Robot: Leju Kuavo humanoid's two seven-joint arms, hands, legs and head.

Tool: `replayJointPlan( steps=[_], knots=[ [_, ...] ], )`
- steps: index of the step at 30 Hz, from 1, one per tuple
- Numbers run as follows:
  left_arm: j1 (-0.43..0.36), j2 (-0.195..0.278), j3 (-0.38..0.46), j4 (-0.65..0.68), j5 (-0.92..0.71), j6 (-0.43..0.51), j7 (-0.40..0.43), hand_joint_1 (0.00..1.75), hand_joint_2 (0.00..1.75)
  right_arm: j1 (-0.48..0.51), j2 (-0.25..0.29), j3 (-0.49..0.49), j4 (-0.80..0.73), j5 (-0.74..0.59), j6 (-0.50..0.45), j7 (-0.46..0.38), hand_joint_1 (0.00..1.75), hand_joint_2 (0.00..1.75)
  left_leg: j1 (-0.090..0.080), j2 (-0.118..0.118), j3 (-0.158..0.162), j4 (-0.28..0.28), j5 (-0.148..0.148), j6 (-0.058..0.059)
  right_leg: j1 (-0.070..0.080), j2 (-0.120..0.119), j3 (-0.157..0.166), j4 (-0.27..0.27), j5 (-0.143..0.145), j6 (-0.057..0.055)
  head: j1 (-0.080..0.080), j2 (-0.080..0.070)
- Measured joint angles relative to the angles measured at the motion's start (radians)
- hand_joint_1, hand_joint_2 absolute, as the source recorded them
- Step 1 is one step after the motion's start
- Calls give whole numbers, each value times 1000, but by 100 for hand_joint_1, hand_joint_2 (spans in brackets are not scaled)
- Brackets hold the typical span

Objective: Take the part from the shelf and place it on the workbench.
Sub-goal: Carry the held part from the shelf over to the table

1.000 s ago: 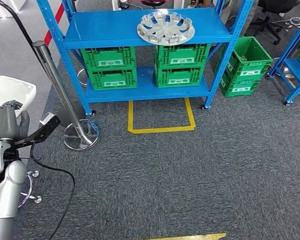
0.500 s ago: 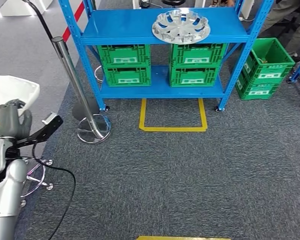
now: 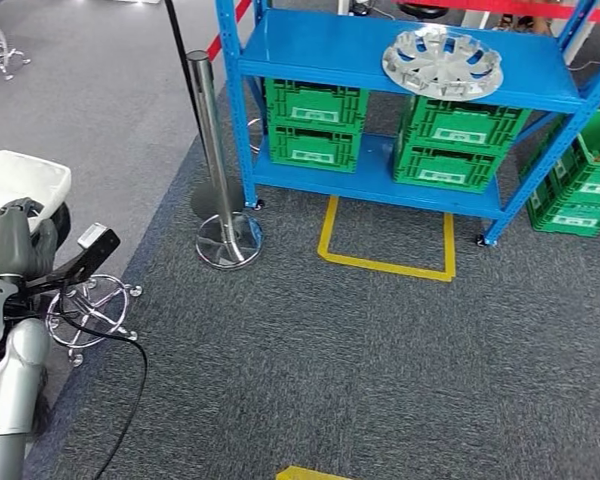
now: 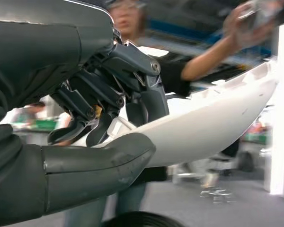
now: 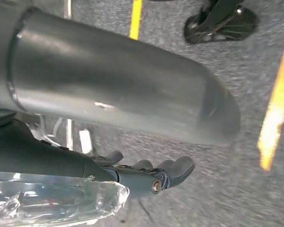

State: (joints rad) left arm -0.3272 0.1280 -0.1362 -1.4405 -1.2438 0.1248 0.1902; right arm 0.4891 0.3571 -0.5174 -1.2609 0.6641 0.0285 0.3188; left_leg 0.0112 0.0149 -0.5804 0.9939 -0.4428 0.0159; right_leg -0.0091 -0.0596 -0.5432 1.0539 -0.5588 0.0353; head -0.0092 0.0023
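My left hand (image 3: 14,243) grips one smooth, curved white plastic part (image 3: 21,180), thumb under its rim, fingers (image 4: 97,101) curled over. Next come one shiny metal post (image 3: 214,150) on a round base, then one blue steel shelf (image 3: 320,45) holding four ribbed green crates (image 3: 316,120) and one round silver hubcap (image 3: 442,62). My right hand (image 5: 147,175) hangs over grey carpet (image 3: 357,360), fingers loosely extended, grasping nothing.

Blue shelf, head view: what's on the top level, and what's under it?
On the blue shelf, top level: a silver wheel cover. Under it, on the lower level: stacked green crates, in two stacks. Crate contents are hidden by the deck above.
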Motion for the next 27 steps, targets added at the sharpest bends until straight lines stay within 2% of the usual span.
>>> replayJointPlan(
  steps=[1,2,3,4,5,6,8,9,10,11,12,13,14,15,16,17,18,19,20,21,22,24,25,26,27],
  knots=[
    [-1,-1,0,0,0,0,0,175,175,1,0,0,0,0,1,-1,0,0,0,-11,-3,0,2,4,-1,31,-29,62,-33,1,2,0],
    [-1,-2,0,0,0,-1,0,175,175,3,0,0,0,0,1,-1,0,0,-1,-22,-5,0,3,8,-1,48,-63,133,-64,1,2,0],
    [1,-3,-1,0,0,-3,0,175,175,4,0,0,0,1,2,-1,0,0,-3,-35,-7,0,4,10,-1,55,-94,192,-83,0,2,0],
    [2,-3,-1,0,-1,-4,0,175,175,4,0,0,0,3,1,-1,0,0,-4,-49,-9,0,5,11,-1,58,-112,221,-84,-2,2,0],
    [3,-3,-1,0,-1,-7,0,175,175,4,0,0,0,7,1,0,0,0,-6,-64,-9,0,6,11,0,60,-112,213,-66,-5,3,0],
    [4,-4,-1,0,-1,-8,0,175,175,3,0,0,0,13,0,1,0,0,-7,-79,-8,0,7,11,0,67,-92,166,-30,-11,3,0],
    [3,-5,-1,0,-4,-11,1,175,175,3,0,0,0,29,-5,5,0,0,-9,-107,-8,2,9,7,-1,112,-33,32,40,-25,2,0],
    [3,-6,-1,0,-6,-12,2,175,175,4,0,0,0,40,-11,7,0,0,-9,-121,-11,3,10,3,-2,134,-8,-20,57,-29,2,0],
    [3,-6,0,-1,-9,-14,4,175,175,5,0,0,0,58,-19,11,0,0,-7,-133,-16,5,13,-2,-2,147,6,-48,60,-32,2,0],
    [4,-7,0,-1,-13,-16,6,175,175,5,0,0,0,78,-31,15,0,0,-5,-147,-22,5,17,-10,-1,146,12,-57,57,-32,2,0],
    [6,-6,0,-2,-16,-17,7,175,175,4,0,0,-1,98,-43,19,0,0,-2,-161,-26,4,21,-17,-1,134,16,-62,58,-32,2,0],
    [10,-6,0,-3,-18,-18,9,175,175,3,0,-1,-1,115,-53,22,0,0,-1,-158,-31,7,20,-23,-2,120,17,-66,61,-34,2,0],
    [12,-5,0,-4,-20,-19,11,175,175,2,0,-1,-2,124,-60,24,0,0,-2,-139,-39,22,9,-28,-4,106,20,-72,65,-38,-1,0],
    [11,-4,1,-5,-21,-19,13,175,175,2,0,-2,-3,128,-64,25,0,0,-3,-109,-55,55,-12,-32,-6,91,23,-77,68,-41,-6,0],
    [10,-4,1,-6,-21,-19,14,175,175,3,0,-2,-3,130,-66,25,0,0,-3,-72,-80,110,-45,-37,-5,75,25,-80,69,-44,-9,0],
    [9,-4,0,-7,-22,-20,15,175,175,4,0,-3,-4,130,-67,25,0,0,-2,-46,-111,177,-78,-42,-5,60,25,-80,69,-46,-13,0],
    [10,-4,0,-7,-22,-21,16,175,175,4,0,-3,-4,131,-67,26,0,0,1,-31,-140,239,-102,-47,-4,44,25,-79,67,-47,-14,0],
    [13,-4,0,-7,-22,-21,16,175,175,4,0,-3,-4,131,-68,26,0,0,4,-25,-156,276,-110,-51,-4,29,25,-78,66,-47,-14,0],
    [15,-4,0,-7,-23,-22,16,175,175,3,0,-3,-4,135,-69,27,0,0,7,-20,-153,273,-98,-54,-4,14,25,-77,64,-46,-14,0],
    [16,-4,0,-7,-24,-22,17,175,175,3,0,-3,-4,143,-72,28,0,0,9,-14,-129,232,-70,-55,-4,0,26,-76,61,-43,-14,0],
    [16,-4,0,-8,-26,-23,17,175,175,3,0,-3,-4,154,-78,29,0,0,10,3,-90,164,-36,-55,-3,-13,29,-74,58,-40,-15,0],
    [14,-5,0,-10,-31,-26,18,175,175,4,0,-3,-8,183,-96,34,0,0,2,50,-24,46,-1,-47,3,-36,34,-71,49,-29,-15,0],
    [14,-6,0,-12,-33,-27,19,175,175,6,0,-3,-12,195,-106,38,0,0,-1,63,-11,19,2,-40,6,-47,37,-69,45,-24,-15,0],
    [14,-6,1,-14,-35,-29,19,175,175,8,0,-3,-17,203,-114,43,0,0,-5,61,-10,14,-3,-32,8,-58,39,-69,43,-19,-14,0],
    [17,-6,3,-15,-36,-31,19,175,175,10,0,-3,-24,206,-119,50,0,0,-5,47,-13,13,-2,-23,9,-70,42,-70,40,-15,-14,0]
  ],
)
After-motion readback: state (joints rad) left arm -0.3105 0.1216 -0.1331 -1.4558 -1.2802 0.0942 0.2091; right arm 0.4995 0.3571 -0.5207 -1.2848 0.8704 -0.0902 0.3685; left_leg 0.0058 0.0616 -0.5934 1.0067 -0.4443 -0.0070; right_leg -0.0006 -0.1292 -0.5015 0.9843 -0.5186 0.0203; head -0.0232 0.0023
